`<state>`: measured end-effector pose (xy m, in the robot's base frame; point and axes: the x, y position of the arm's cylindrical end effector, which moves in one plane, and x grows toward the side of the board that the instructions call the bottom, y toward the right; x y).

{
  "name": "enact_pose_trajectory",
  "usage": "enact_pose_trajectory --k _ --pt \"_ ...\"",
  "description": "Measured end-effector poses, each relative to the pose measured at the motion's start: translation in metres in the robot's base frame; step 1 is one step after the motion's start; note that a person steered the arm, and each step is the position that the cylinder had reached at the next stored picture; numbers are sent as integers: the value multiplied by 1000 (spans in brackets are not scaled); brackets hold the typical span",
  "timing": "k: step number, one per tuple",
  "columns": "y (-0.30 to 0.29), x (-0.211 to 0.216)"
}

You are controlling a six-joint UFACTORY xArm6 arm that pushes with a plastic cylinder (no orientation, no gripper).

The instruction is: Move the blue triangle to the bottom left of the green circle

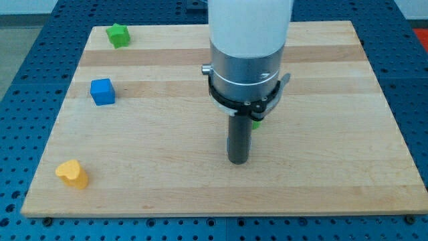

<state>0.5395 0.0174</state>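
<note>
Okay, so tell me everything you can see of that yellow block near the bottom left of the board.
The yellow block looks like a small heart-shaped piece, solid and matte, possibly painted wood or plastic, with a brighter top face and darker orange sides. It lies flat on the wooden board, close to the corner at the view's bottom left, with its lobes toward the view's upper left. Nothing touches it. The blue cube sits well above it, and my tip is far off to the view's right.

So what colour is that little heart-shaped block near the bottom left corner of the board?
Yellow-orange. The heart-shaped block shows plainly in the camera view, the only view, alone near the board's bottom left.
</note>
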Motion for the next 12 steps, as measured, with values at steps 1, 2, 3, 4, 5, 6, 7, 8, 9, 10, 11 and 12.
enact_pose_trajectory --k 1,2,3,4,5,6,7,8,9,10,11,12 --pt "-1 -1" --pt "-1 -11" --pt "-1 -15" --pt "-1 -10" --pt "6 -5" --pt "23 -5" --pt "31 -13" --pt "31 -18" --pt "31 -18" --pt "31 -22" --pt "30 -25" --pt "23 -25"
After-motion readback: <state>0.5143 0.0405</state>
